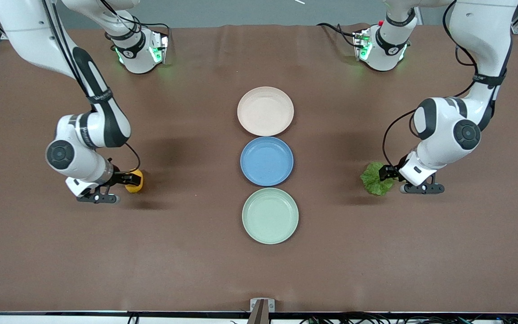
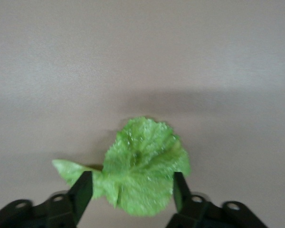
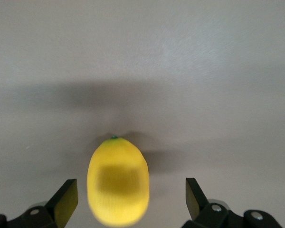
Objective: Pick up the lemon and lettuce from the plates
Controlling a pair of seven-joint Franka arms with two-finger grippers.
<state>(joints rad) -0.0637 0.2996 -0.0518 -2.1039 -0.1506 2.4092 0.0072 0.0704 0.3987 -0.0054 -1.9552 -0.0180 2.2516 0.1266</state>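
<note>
The lemon, yellow and oval with a pointed tip, sits at mid-left of the front view, off the plates, between the spread-open fingers of the right gripper. The crinkled green lettuce sits mid-right; the left gripper is opening over it, though contact is unclear. Releasing well means opening fully, then lifting straight up.
</note>
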